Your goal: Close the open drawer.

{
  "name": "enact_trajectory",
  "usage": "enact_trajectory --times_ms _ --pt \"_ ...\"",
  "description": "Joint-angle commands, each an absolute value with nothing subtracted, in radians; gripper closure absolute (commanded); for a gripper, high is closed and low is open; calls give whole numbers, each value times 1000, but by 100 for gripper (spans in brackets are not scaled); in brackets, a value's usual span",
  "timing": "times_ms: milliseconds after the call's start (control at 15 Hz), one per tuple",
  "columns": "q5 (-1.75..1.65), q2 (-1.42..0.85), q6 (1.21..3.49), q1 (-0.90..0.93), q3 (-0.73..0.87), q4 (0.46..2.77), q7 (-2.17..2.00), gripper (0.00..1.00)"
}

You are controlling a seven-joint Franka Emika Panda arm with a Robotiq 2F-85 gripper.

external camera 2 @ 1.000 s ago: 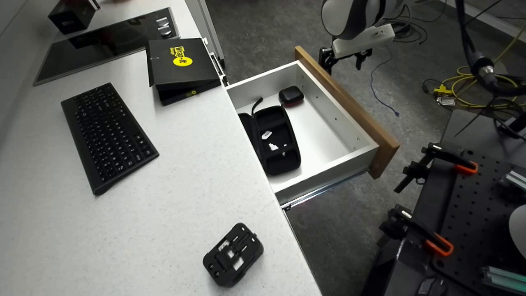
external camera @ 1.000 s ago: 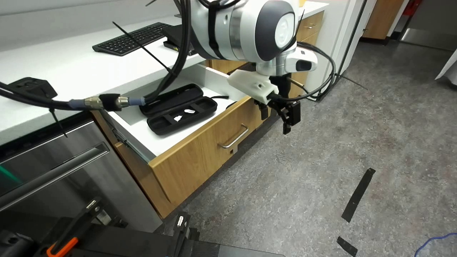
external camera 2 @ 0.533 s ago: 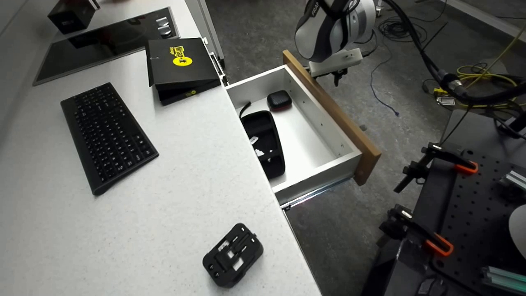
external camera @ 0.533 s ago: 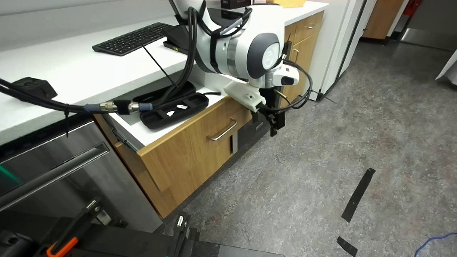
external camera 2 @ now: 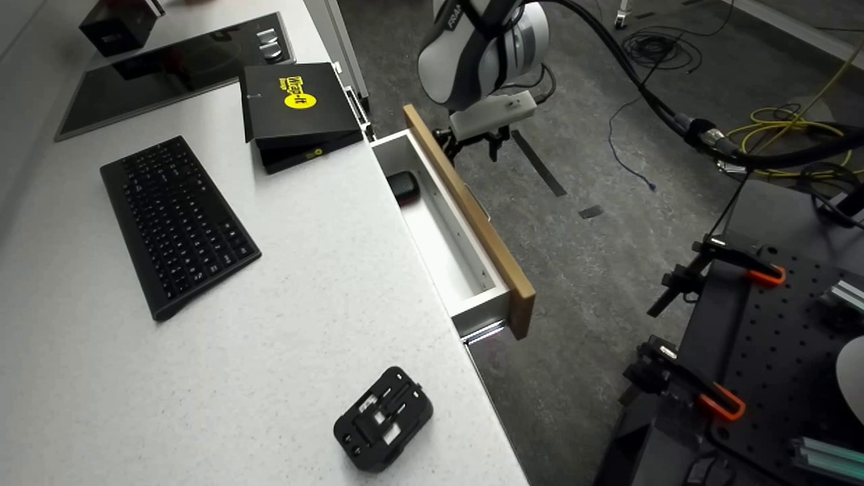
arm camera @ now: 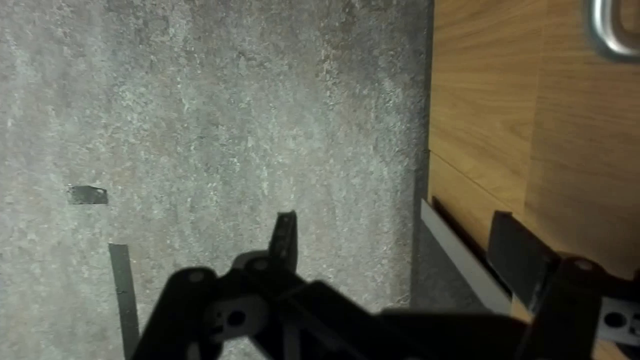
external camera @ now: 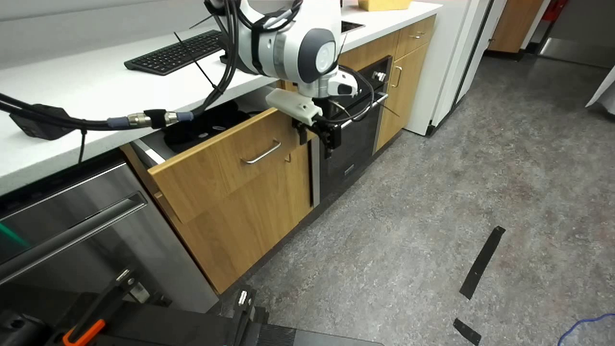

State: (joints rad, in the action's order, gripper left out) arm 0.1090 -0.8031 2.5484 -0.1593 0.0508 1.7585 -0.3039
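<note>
The drawer (external camera: 226, 168) with its oak front stands partly open in both exterior views; its front edge (external camera 2: 482, 223) sticks out past the counter. Its silver bar handle (external camera: 262, 153) also shows in the wrist view (arm camera: 611, 30). A black open case (external camera: 192, 129) lies inside, partly hidden under the counter, with a small black case (external camera 2: 403, 187) near the far end. My gripper (external camera: 315, 144) is at the drawer front's far end, beyond the handle. In the wrist view its fingers (arm camera: 395, 215) are wide apart with nothing between; one finger is against or very near the oak front.
The white counter (external camera 2: 324, 283) holds a keyboard (external camera 2: 179, 223), a black box (external camera 2: 297, 101) and a black adapter (external camera 2: 383, 418). A stainless appliance (external camera: 110, 230) and a black oven (external camera: 346, 154) flank the drawer. Clamps (external camera 2: 736, 260) sit on the robot's base.
The drawer has slid well inward toward the cabinet, and its contents have moved under the counter. My arm and gripper have moved with it toward the counter, the gripper staying open.
</note>
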Motion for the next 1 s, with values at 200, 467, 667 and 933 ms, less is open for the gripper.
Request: enact_trajectory --times_ms 200,467,667,933 --pt "213 -895 2286 -163 -89 1509 -145 0" --pt "250 -951 2116 -151 -135 1395 -53 0" --pt "233 -980 2030 -136 -103 1347 -46 0" --pt "226 -955 2071 -138 -75 1395 -49 0"
